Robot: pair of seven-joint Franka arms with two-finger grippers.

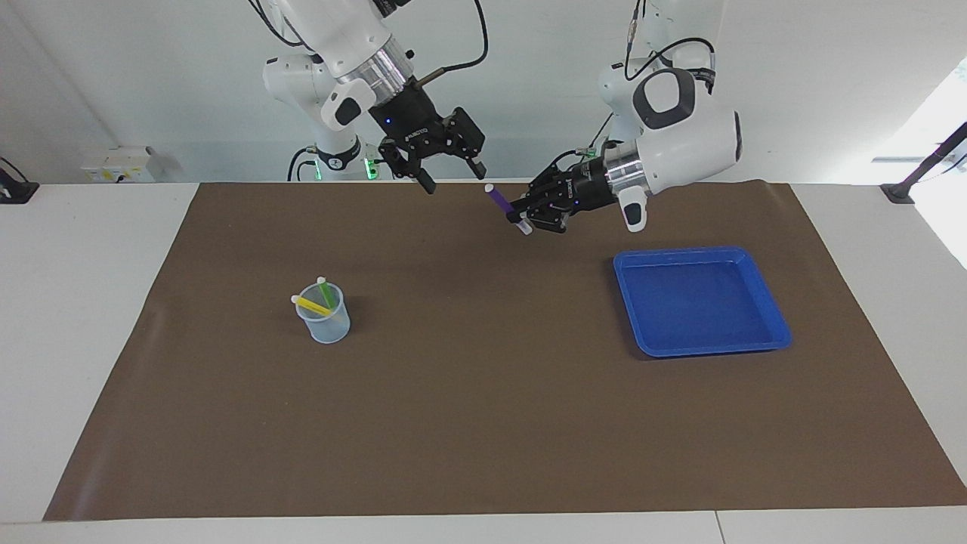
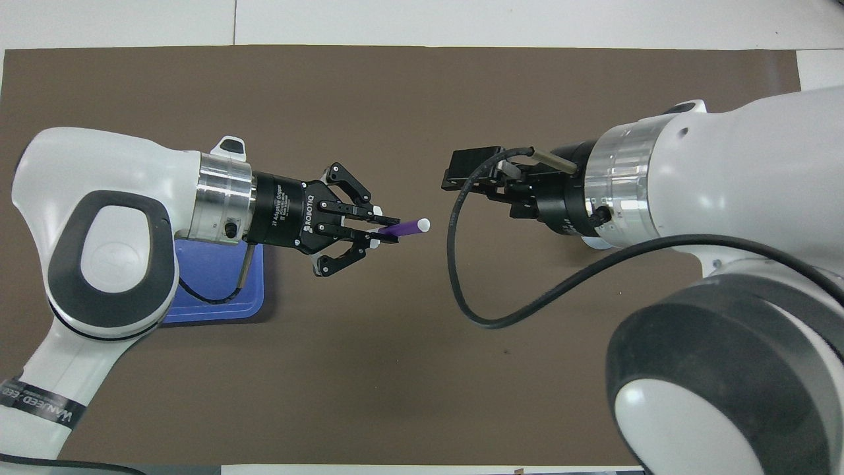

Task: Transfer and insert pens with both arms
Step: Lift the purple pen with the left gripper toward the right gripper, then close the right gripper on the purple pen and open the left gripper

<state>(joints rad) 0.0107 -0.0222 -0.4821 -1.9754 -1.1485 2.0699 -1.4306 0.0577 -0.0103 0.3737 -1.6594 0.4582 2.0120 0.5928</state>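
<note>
My left gripper is shut on the purple pen, held up in the air over the middle of the brown mat. The pen's pale tip points at my right gripper, which hangs open and empty a short gap away. A yellow pen and a green pen stand leaning in a clear cup toward the right arm's end. In the overhead view the right arm hides the cup.
An empty blue tray lies toward the left arm's end of the mat. My own two white arms with green lights stand at the robots' edge of the table.
</note>
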